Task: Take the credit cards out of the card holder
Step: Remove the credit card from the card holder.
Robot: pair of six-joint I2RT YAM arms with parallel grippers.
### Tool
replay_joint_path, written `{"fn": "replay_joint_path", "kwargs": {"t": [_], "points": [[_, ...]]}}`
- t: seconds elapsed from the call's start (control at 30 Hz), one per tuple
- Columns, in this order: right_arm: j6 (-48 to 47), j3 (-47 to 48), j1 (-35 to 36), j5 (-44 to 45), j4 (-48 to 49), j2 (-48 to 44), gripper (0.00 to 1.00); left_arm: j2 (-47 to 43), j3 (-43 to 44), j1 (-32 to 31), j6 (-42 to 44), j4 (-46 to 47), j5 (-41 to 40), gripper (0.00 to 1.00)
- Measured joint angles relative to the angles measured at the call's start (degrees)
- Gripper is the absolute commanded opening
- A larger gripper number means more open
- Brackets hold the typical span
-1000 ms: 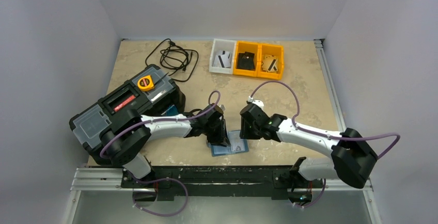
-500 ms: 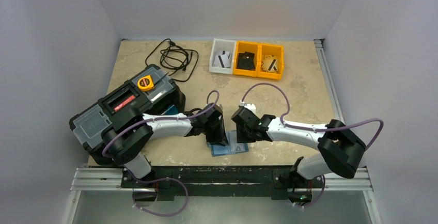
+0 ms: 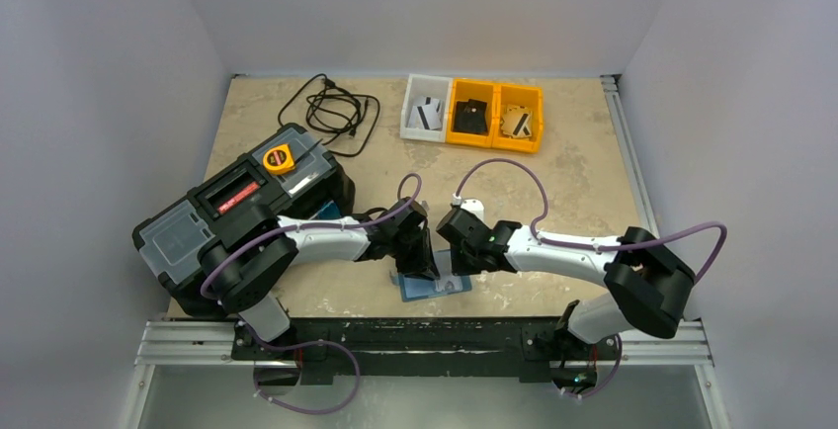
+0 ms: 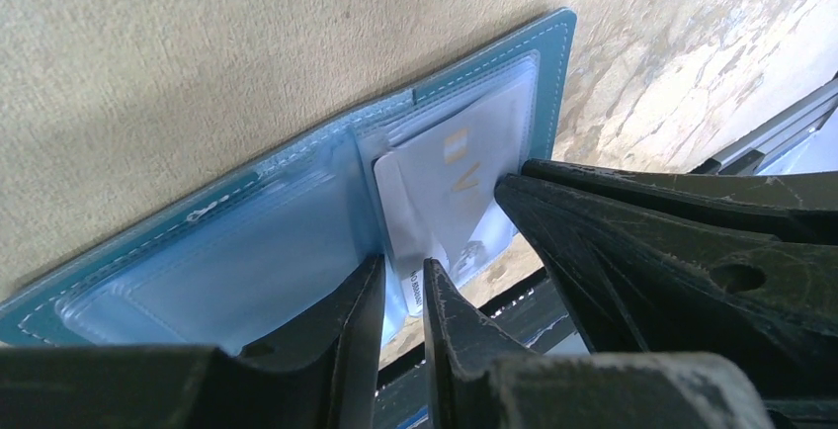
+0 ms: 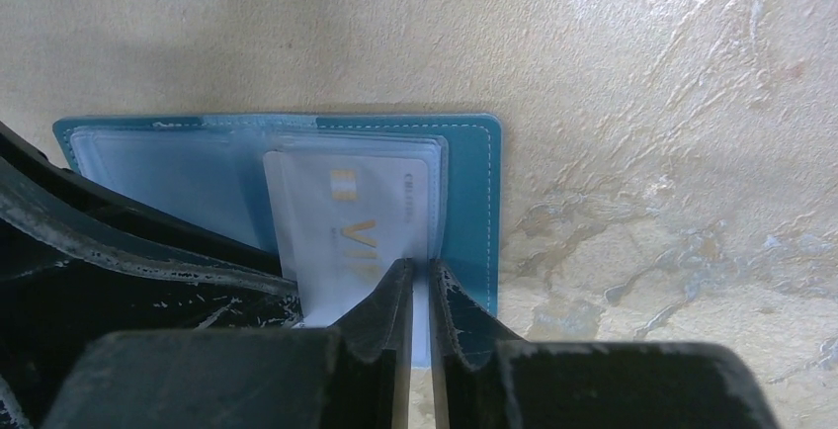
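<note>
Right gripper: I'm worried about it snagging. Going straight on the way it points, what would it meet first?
The pale card in the open card holder; the right gripper sits at its near edge, though contact is unclear.

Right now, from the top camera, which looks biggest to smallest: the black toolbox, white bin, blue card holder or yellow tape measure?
1. black toolbox
2. white bin
3. yellow tape measure
The card holder is partly hidden, so I can't rank it fairly.
</note>
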Motion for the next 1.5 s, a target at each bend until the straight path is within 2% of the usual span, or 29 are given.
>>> {"fn": "replay_joint_path", "kwargs": {"t": [0.4, 0.57, 1.5], "points": [[0.6, 0.1, 0.0, 0.0, 0.0, 0.1, 0.01, 0.2, -0.6, 0.4, 0.0, 1.2, 1.5, 0.12], [0.7, 0.1, 0.0, 0.0, 0.0, 0.1, 0.0, 0.2, -0.7, 0.4, 0.2, 1.2, 1.7, 0.0], [4.1, -0.4, -0.5, -0.2, 0.0, -0.3, 0.0, -5.8, 1.3, 0.4, 3.8, -10.3, -3.0, 0.0]]}}
